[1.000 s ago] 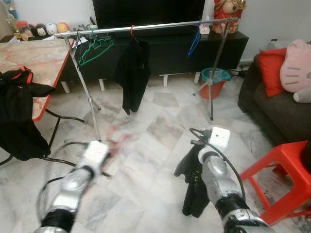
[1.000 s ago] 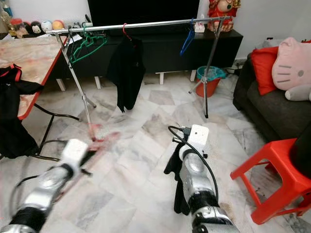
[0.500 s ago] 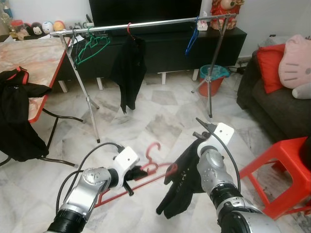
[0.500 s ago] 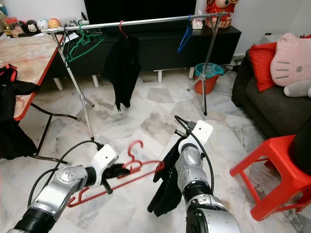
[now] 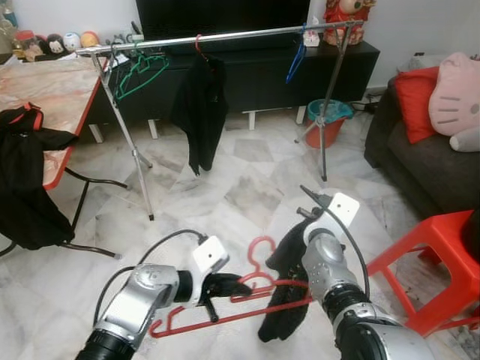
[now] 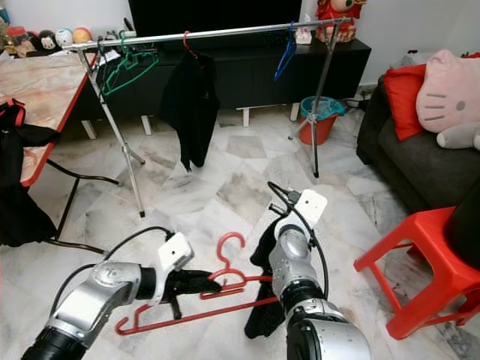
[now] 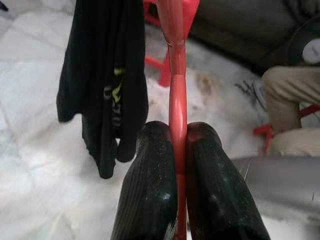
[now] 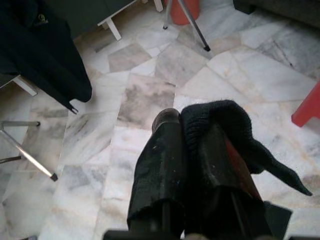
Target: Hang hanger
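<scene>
Left gripper (image 7: 177, 165) clamped on thin red plastic hanger (image 5: 247, 289), low over marble floor (image 5: 247, 187). Right gripper (image 8: 192, 145) pinching limp black knit garment (image 5: 289, 300) draped at hanger's end.

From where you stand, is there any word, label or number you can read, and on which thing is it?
No text can be read.
Black garment held by the right pincer: a small yellow-green print, too blurred to read.
Red hanger in the left pincer: no marking visible.
Pink cushion on the sofa: a cartoon face, no letters.
</scene>
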